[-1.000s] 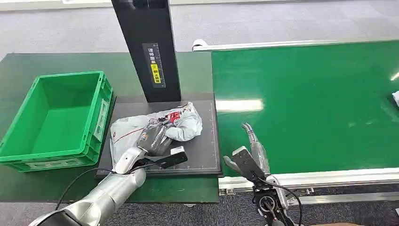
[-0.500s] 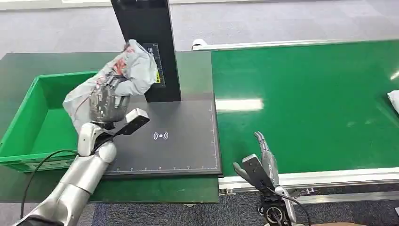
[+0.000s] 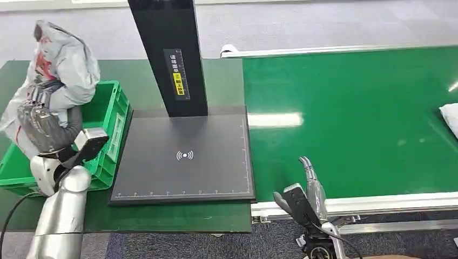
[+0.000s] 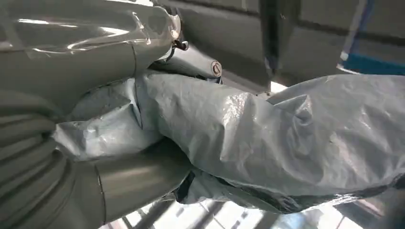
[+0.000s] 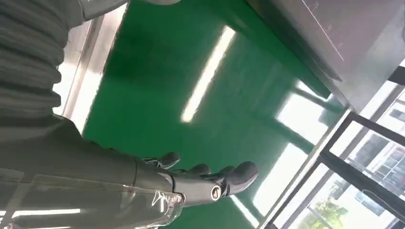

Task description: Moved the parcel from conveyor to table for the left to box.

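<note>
**A:** What had changed since half a second earlier?

**B:** The left hand [image 3: 40, 127] had swung the grey poly-bag parcel [image 3: 62, 59] from in front of the black post [image 3: 168, 56] out to nine o'clock, so it hung in the air over the far-left part of the green crate [image 3: 110, 135]. Its fingers [image 4: 191, 64] stayed clamped around the crumpled bag. The scanner pad [image 3: 183, 156] lay bare.

**B:** The right hand [image 3: 305, 189] had slid slightly toward five o'clock, fingers [image 5: 205, 171] apart and nearly straight, holding nothing, over the near edge of the green conveyor belt [image 3: 351, 118].

**A:** Anything else nearby?

**B:** A white parcel [image 3: 449, 116] sat at three o'clock on the belt. The post rose at twelve o'clock from the dark green desk [image 3: 21, 75], just beside the crate.
</note>
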Available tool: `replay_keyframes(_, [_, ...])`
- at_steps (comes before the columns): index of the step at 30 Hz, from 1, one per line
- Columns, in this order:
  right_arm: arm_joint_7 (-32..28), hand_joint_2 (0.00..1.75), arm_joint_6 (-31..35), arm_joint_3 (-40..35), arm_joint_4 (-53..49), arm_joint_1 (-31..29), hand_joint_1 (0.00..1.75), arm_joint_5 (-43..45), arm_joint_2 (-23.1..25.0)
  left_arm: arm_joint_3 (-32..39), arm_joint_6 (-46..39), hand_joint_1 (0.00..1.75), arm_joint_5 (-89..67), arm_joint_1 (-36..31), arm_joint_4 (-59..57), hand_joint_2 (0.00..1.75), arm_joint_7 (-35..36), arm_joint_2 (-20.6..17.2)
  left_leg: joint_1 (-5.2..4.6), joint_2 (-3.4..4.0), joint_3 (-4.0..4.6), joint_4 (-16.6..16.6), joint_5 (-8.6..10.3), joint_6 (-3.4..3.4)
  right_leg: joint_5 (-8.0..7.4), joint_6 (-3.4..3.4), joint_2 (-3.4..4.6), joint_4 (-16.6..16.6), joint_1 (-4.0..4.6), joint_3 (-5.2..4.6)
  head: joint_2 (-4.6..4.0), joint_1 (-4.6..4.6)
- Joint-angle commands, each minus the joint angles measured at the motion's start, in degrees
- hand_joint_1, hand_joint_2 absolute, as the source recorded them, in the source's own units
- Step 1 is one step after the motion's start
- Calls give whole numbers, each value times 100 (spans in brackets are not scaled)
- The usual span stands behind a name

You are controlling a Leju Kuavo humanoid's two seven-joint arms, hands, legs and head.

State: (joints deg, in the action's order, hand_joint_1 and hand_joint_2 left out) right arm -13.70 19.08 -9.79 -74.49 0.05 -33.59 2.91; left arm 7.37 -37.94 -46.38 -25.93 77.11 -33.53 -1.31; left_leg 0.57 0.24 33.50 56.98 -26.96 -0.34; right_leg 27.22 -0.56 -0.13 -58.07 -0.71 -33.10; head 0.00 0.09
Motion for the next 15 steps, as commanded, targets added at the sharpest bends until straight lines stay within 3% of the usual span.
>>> replay_keyframes(1, [88, 175, -51, 257, -253, 127, 0, -28, 120, 502, -177, 175, -343, -610, -1773, 175, 1434, -470, 2, -8, -13, -11, 4, -2, 0, 8, -6, 7, 3, 14, -2, -2])
replay_keyframes(5, [128, 175, -101, 234, -247, 102, 0, -46, 119, 1057, -206, 175, -249, -962, -2968, 175, 1238, -668, 1, 3, -14, -9, 3, -3, -3, 7, 6, 3, 2, 9, 0, 0])
replay_keyframes(12, [140, 175, -131, 215, -247, 65, 0, -56, 142, 1348, -206, 175, -335, -935, -3006, 175, 902, -459, 2, 1, -9, -6, 3, 0, 0, 2, 6, 4, 4, 7, 0, 0])
replay_keyframes(13, [141, 175, -134, 216, -244, 58, 0, -57, 141, 1338, -206, 120, -326, -953, -3019, 175, 895, -456, 6, 1, -13, -9, 2, 1, -1, 3, 7, 11, 7, 14, -2, 2])
replay_keyframes(14, [138, 175, -164, 214, -212, 28, 0, -69, 142, 1290, -206, 2, -144, -978, -3042, 175, 755, -440, 3, -4, -11, -9, 3, 0, 0, 3, 2, 8, 5, 14, 0, 0])
replay_keyframes(15, [138, 175, -164, 214, -212, 28, 0, -69, 142, 1290, -206, 2, -144, -978, -3042, 175, 755, -440, 3, -6, -6, -5, 4, 0, 1, 4, 0, 4, 4, 8, -2, 2])
